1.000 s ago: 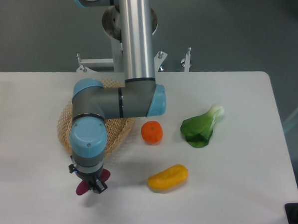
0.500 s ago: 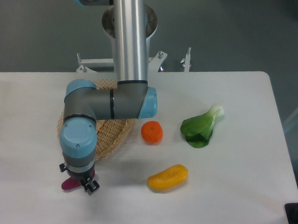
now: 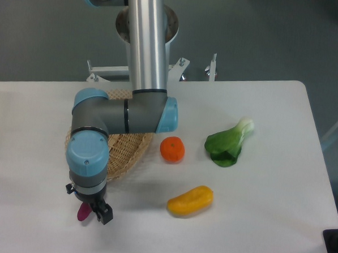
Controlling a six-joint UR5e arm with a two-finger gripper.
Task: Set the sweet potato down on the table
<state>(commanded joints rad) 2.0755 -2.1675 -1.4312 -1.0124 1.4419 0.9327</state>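
- Gripper (image 3: 92,210) open around the potato (image 3: 84,211), low over the table (image 3: 254,233), apparently after release.
- Basket (image 3: 124,153) just behind the fingers; mango (image 3: 190,199) well aside.

White table (image 3: 265,233), tan woven wicker basket (image 3: 128,152), magenta-purple sweet potato (image 3: 83,212), black gripper (image 3: 94,210), grey and light blue arm (image 3: 124,115), round orange (image 3: 172,149), yellow-orange mango (image 3: 190,200), green and white bok choy (image 3: 227,144)

Sweet potato (image 3: 83,212): slim, magenta-purple; only one tapered end visible, rest hidden by pincer (image 3: 91,211); on white bench (image 3: 254,233), near front-left
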